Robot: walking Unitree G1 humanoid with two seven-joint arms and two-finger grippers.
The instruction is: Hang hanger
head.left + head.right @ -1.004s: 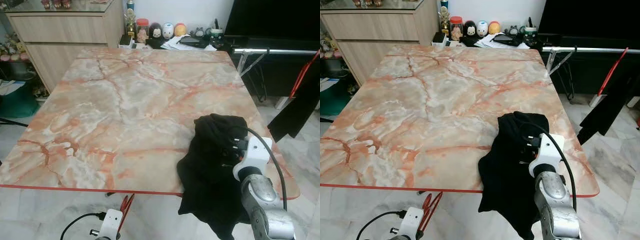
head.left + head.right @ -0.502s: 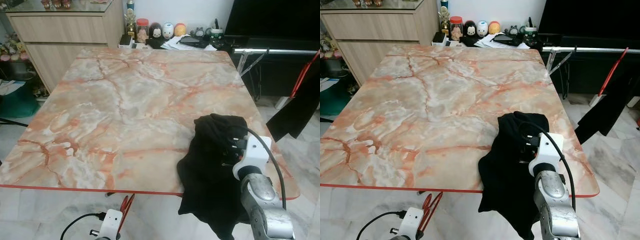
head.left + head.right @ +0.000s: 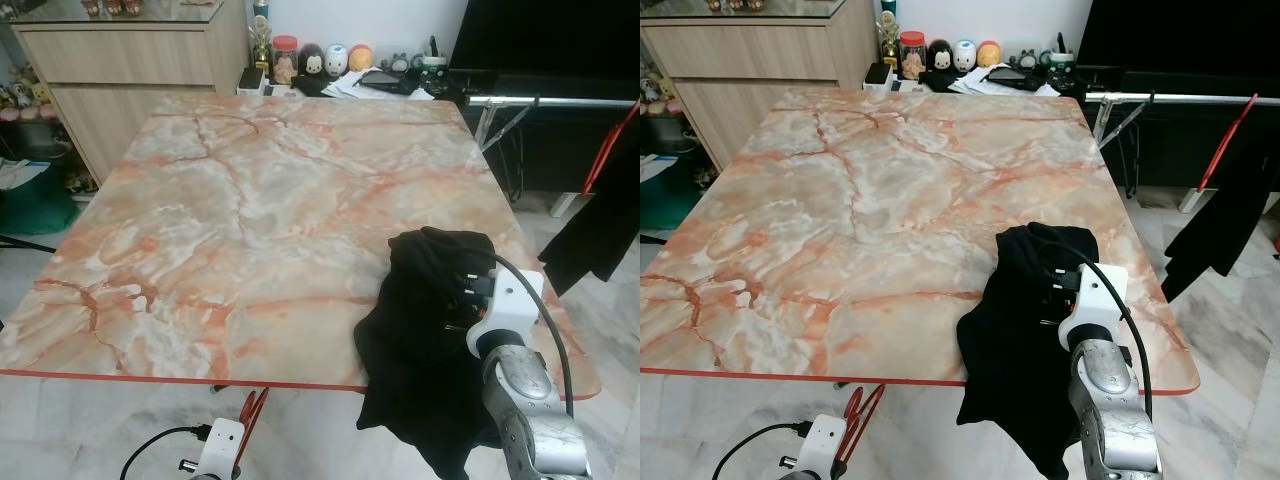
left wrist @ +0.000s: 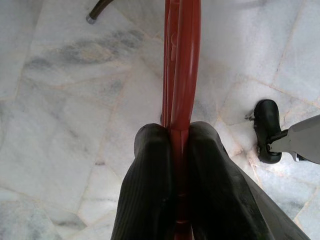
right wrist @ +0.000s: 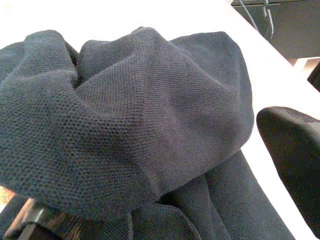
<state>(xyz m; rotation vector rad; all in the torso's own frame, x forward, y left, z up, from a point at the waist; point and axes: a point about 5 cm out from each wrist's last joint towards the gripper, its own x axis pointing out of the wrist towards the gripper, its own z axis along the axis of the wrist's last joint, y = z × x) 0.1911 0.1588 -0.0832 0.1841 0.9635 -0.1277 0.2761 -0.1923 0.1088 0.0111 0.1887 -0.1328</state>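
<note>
Domestic living room. A large marble-patterned tabletop (image 3: 250,200) in orange and grey stands on a pale marble-tiled floor (image 4: 60,100). Behind it — a light wood sideboard (image 3: 130,60) with drawers, and a low surface carrying small cartoon figurines (image 3: 337,58), a jar (image 3: 286,55) and loose papers (image 3: 375,85). A dark television screen (image 3: 545,35) occupies the far corner. Beside the table, a metal clothes rail (image 3: 550,102) bears a black garment on a red hanger (image 3: 605,150) — household furnishings throughout.
</note>
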